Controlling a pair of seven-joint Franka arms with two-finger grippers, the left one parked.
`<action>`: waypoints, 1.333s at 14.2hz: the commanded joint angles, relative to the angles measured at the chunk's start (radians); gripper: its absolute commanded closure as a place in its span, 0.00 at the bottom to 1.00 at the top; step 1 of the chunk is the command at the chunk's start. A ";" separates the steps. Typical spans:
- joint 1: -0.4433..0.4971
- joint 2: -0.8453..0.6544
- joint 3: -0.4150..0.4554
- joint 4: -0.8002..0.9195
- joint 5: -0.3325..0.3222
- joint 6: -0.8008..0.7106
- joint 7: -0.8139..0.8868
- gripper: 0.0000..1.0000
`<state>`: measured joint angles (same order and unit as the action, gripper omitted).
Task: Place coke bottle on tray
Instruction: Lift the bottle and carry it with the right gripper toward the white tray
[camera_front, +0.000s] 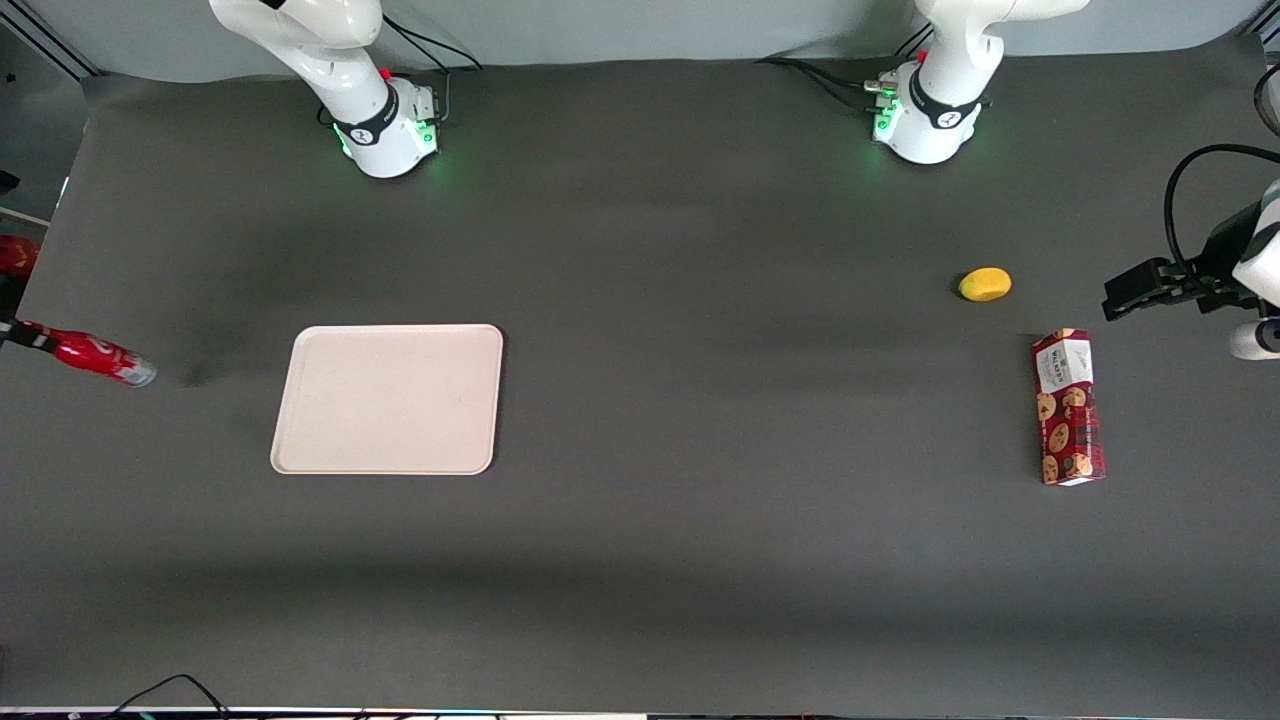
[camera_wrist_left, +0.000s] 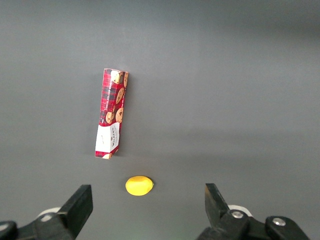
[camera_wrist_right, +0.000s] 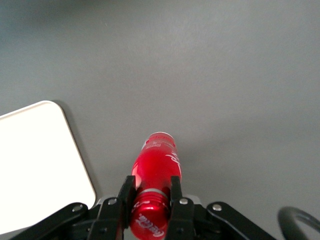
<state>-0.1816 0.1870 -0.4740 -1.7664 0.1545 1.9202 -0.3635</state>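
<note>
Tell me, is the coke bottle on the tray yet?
No. The end effector grips the coke bottle above bare table, beside the tray.

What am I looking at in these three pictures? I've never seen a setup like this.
These are two white robot arms bolted to a dark table. One picture looks down on the whole table from the front; the other two come from small cameras mounted on each arm's wrist.

The working arm's end effector, a two-finger clamp, is at its own end of the table, off the tray. It is shut on the coke bottle, gripping it near the cap; in the front view the bottle hangs tilted above the table. The cream tray, where the bottle is meant to go, lies nearby with nothing on it.

Toward the parked arm's end lie a red cookie box and a small yellow lemon-like object.
</note>
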 joint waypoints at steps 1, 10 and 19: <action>0.001 -0.086 0.032 0.106 -0.094 -0.131 0.079 1.00; 0.001 -0.155 0.222 0.134 -0.162 -0.242 0.214 1.00; 0.007 -0.123 0.557 0.012 -0.164 -0.121 0.434 1.00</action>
<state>-0.1706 0.0610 0.0567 -1.6974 0.0107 1.7210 0.0237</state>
